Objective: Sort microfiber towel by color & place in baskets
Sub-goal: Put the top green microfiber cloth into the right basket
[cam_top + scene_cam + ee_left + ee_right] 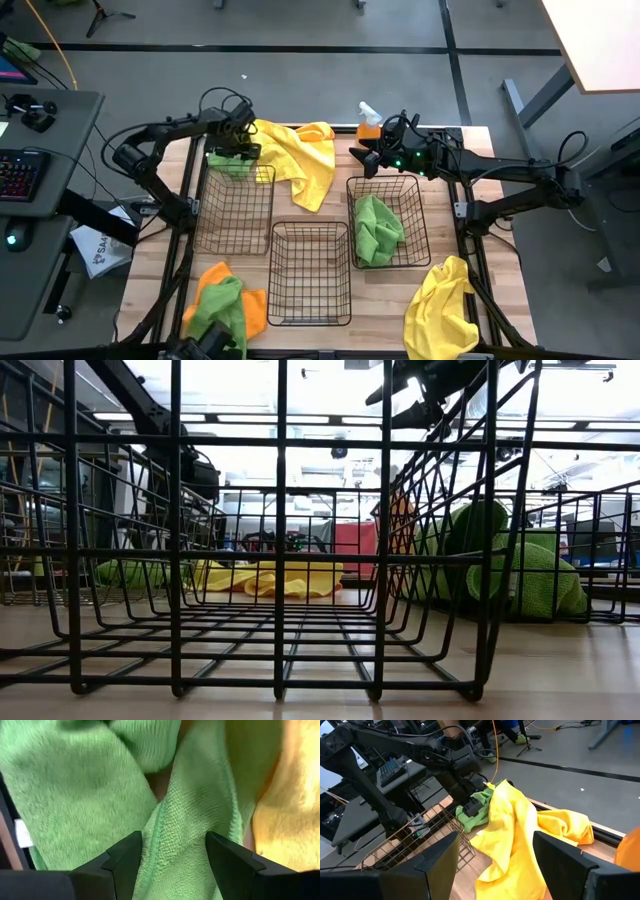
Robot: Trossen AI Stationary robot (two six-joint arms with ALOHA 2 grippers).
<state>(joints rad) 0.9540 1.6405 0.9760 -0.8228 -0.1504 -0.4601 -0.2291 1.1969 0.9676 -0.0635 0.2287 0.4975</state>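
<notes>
A lime green towel [230,166] lies bunched at the far end of the left basket [237,215], beside a yellow towel [300,155] that is spread on the table and laps over that basket's far right corner. My left gripper [237,150] stands right over the green towel, open, with a raised fold [185,820] between its fingers. My right gripper [362,160] hovers open over the far rim of the right basket [415,215], which holds another green towel [378,230]. The middle basket [310,272] holds nothing. My left gripper [172,840] comes down from above with one finger on either side of a raised fold of the green towel [185,865]. The cloth fills the gap between the open fingers. Whether the fingers [125,860] press on it, I cannot tell. The towel lies unlifted.
An orange towel with a green one on it [225,305] lies at the near left corner, and a yellow towel [440,310] at the near right. An orange spray bottle [368,120] stands at the far edge behind my right gripper. Black frame rails run along both table sides.
</notes>
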